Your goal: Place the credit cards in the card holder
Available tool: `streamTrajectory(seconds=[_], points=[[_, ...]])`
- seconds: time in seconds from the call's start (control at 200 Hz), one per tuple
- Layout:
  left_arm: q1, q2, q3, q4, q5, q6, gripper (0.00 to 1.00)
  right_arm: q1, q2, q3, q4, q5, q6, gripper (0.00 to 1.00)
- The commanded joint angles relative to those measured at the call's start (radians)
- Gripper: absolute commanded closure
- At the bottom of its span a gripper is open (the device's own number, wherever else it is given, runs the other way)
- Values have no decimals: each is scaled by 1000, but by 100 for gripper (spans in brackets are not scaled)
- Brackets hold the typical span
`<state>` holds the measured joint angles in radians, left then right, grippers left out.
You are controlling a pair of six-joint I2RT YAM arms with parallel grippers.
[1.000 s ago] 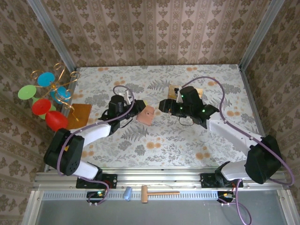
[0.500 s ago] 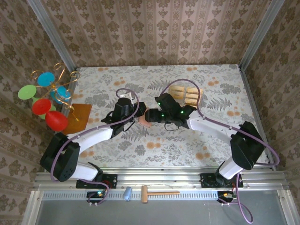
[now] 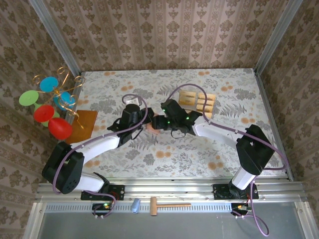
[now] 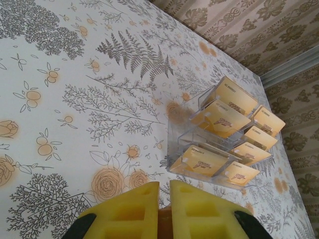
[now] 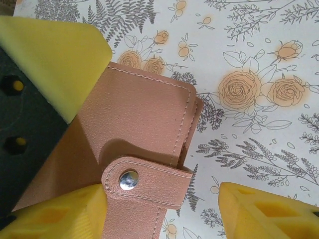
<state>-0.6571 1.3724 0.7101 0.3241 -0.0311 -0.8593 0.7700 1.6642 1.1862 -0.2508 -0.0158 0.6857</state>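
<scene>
**Left gripper [image 4: 164, 188] pinches the card holder [image 5: 134, 117]; right gripper [image 5: 160, 194] stands partly open beside it**

We see the left gripper's yellow fingers [image 4: 132, 209] drawn almost together. Only a thin slit is left between them, and a sliver of reddish-brown leather is caught in it. From the right wrist, one of those yellow pads [image 5: 55, 59] lies on the card holder's upper left corner. The holder is folded shut, its strap [image 5: 154, 191] fastened by a silver snap [image 5: 128, 179]. It sits over the flowered table [image 5: 259, 59] near the middle, between the two arms. It is lifted clear of the table. Our right gripper stands partly open and grasps nothing, with one finger just beside the strap's left end and the other well clear to the right. The credit cards [image 4: 222, 119] rest tilted in a clear tiered rack [image 4: 177, 144], farther back on the table and apart from both grippers.
</scene>
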Motion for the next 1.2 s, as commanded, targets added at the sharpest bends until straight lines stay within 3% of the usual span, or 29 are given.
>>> streamTrajectory(seconds=[0.0,0.25,0.535,0.945,1.195], points=[[-13,-55,33,10,0,12,100,-27,-1,-66,-8,116,37,42],[-13,-60,29,-4,-5,51,100,-114,-131,-298,27,92,115,47],[-13,-31,27,26,44,103,100,-133,-299,-374,159,-92,149,41],[-20,-29,22,47,53,110,100,-135,-158,-272,268,-236,202,44],[-23,-30,26,49,51,112,100,-134,-101,-273,320,-269,233,63]])
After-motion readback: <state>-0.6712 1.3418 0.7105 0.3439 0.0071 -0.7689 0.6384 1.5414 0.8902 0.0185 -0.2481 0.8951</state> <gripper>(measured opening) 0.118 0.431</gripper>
